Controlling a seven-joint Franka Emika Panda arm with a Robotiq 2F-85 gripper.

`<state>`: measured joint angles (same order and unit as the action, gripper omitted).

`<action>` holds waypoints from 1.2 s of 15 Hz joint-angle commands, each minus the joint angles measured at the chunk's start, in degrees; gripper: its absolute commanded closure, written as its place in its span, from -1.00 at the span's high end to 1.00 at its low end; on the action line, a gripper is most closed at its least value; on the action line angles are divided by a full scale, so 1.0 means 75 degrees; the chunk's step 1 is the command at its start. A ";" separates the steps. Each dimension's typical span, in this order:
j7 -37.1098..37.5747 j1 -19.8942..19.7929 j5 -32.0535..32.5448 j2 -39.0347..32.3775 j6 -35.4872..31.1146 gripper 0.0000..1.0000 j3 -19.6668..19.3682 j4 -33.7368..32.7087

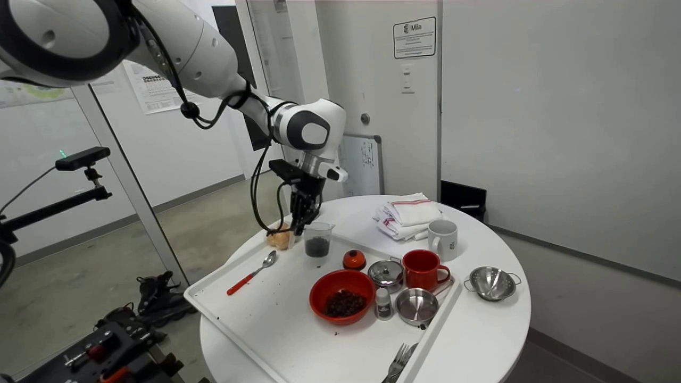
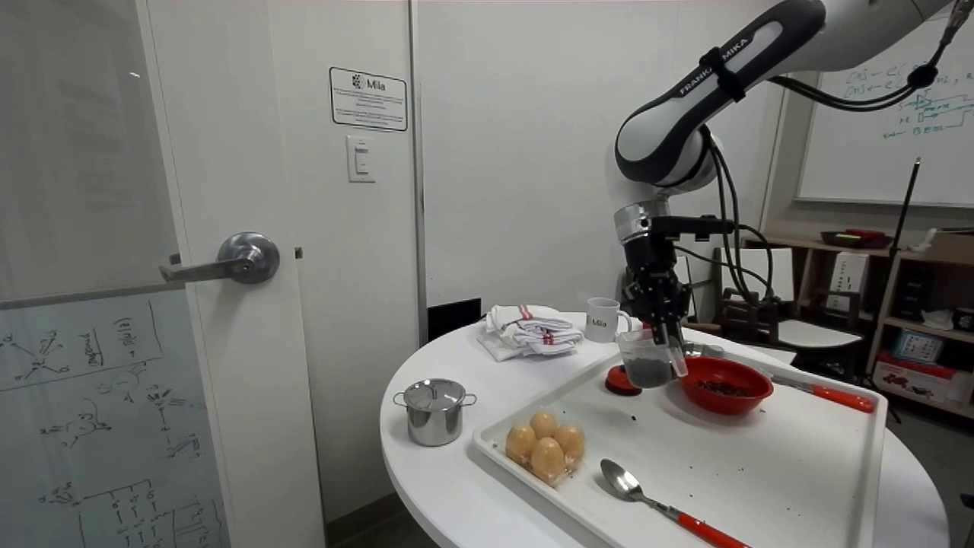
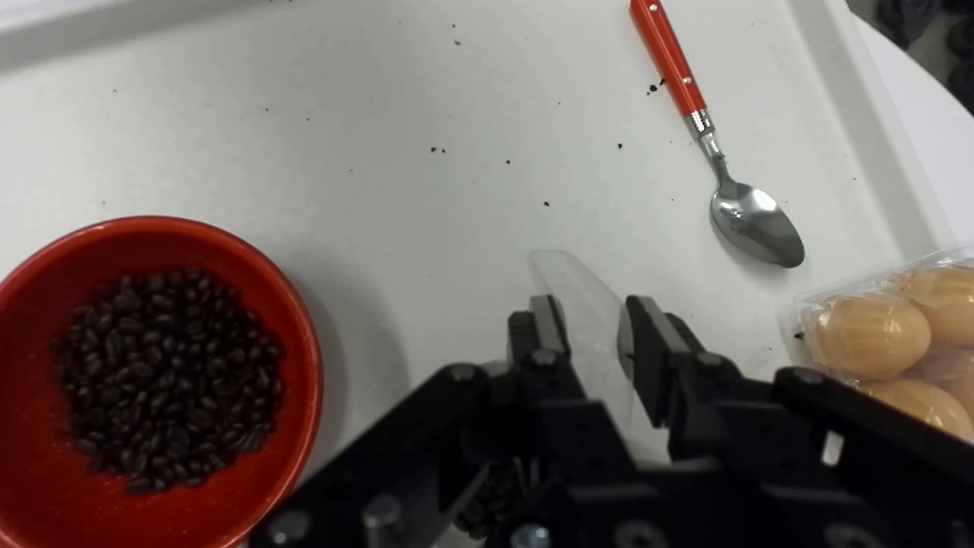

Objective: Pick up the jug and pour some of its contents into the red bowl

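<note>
The jaws, being narrowly apart, held the jug (image 1: 318,233) by its handle (image 3: 595,346), nearly upright and situated right of the red bowl (image 3: 152,247) in the wrist view, not yet above it.

The tool (image 2: 670,337) holds the see-through jug (image 2: 647,367) near the red bowl (image 2: 721,404).

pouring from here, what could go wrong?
Slip: the handle of the jug sits in the gripper; whether it's clamped isn't clear, so the jug may twist when tilted.
Spill: the red bowl is off to the jug's side, so tilting early could drop dark contents on the tray.
Bump: the egg pack lies across the gripper from the bowl; swinging that way might knock it.
</note>
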<state>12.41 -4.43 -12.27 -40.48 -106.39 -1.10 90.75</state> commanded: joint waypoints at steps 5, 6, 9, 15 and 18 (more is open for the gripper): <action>0.1359 -0.0115 -0.1386 0.0015 0.0151 -0.81 -0.0027 -0.0046; 0.1592 -0.0129 -0.1624 0.0041 0.0110 -0.81 -0.0030 -0.0002; 0.2259 -0.0166 -0.2334 0.0200 -0.0083 -0.82 -0.0060 0.0261; 0.2933 -0.0436 -0.3816 0.0577 -0.0652 -0.82 -0.0251 0.1208; 0.3059 -0.0560 -0.4592 0.0891 -0.1012 -0.82 -0.0451 0.1867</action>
<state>33.83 -7.75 -41.29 -38.33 -111.25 -3.52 98.04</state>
